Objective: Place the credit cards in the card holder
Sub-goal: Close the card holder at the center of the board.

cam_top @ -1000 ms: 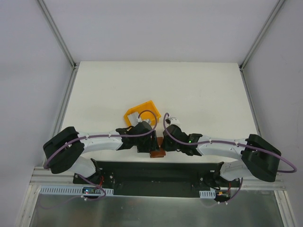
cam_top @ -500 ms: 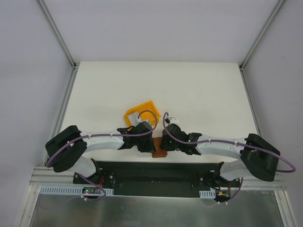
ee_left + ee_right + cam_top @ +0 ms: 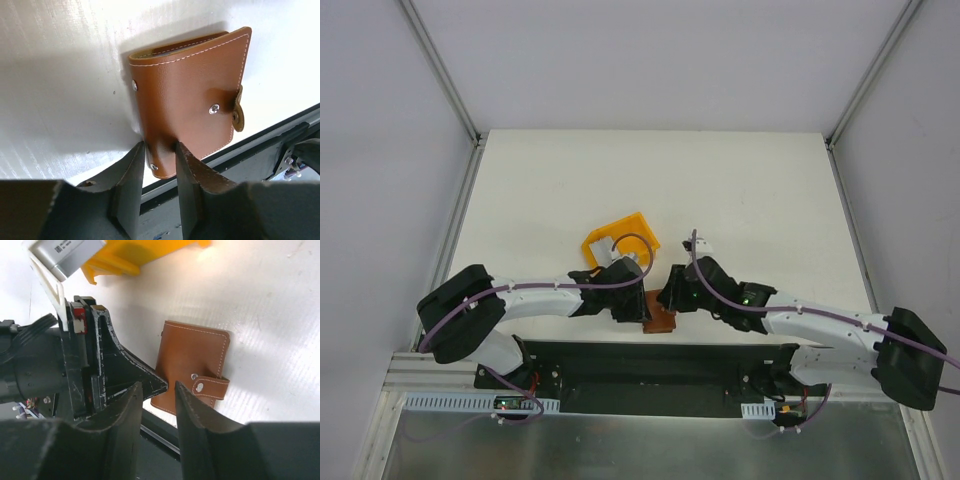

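Note:
The card holder (image 3: pixel 190 95) is a brown leather wallet, folded shut with its tab unsnapped, lying at the table's near edge (image 3: pixel 662 322). My left gripper (image 3: pixel 159 150) pinches its near corner between both fingers; in the top view the gripper (image 3: pixel 640 315) sits at the wallet's left side. My right gripper (image 3: pixel 156 390) hangs above the wallet's right side, jaws apart with nothing between them. A white flat piece (image 3: pixel 603 246) shows inside the yellow bin; I cannot tell whether it is a credit card.
The yellow plastic bin (image 3: pixel 630 225) stands just behind the two grippers and shows at the top of the right wrist view (image 3: pixel 135 255). The black base rail (image 3: pixel 640 360) runs along the table's near edge, right below the wallet.
My right arm has swung out to the right and its gripper has drawn back a little from the wallet, which now shows more. The left gripper has stayed at the wallet.

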Controlling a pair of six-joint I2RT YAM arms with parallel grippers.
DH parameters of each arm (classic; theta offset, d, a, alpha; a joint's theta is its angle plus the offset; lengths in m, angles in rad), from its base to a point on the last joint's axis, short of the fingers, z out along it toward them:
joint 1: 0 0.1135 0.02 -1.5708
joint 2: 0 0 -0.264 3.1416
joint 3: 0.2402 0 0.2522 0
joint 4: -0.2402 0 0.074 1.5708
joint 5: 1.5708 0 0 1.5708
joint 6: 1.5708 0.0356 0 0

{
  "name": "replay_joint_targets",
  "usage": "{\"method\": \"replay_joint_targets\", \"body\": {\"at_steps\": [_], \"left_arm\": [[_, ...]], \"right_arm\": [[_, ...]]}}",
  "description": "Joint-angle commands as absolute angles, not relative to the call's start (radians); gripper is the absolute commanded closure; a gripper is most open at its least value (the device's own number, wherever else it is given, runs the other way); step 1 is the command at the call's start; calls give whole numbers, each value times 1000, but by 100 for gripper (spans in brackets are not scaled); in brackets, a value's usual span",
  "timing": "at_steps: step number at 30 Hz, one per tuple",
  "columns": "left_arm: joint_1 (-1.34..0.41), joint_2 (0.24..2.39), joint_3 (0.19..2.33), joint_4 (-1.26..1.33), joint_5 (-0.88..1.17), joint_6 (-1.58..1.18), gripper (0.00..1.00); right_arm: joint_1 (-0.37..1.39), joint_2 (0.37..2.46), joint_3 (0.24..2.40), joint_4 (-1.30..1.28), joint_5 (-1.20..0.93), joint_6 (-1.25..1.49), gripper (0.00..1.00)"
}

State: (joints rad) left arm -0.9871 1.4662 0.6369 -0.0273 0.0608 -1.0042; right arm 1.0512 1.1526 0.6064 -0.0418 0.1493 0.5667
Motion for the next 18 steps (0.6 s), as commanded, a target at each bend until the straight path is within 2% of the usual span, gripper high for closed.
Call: {"method": "replay_joint_targets", "body": {"at_steps": [1,6,8,18], "left_arm": [[-994,1493,617,-144,-25,-962,63],[-994,1471,650,-147,-26,-936,48],[-996,1477,669,-147,-23,-928,45],[-996,1535,687,-147,-2,-933,49]], "right_arm": [[1034,1071,542,-103,221,591,69],[997,1037,483,-100,187,621,74],[989,1052,482,-87,157,621,76],[989,1140,495,-6,84,626,80]]}}
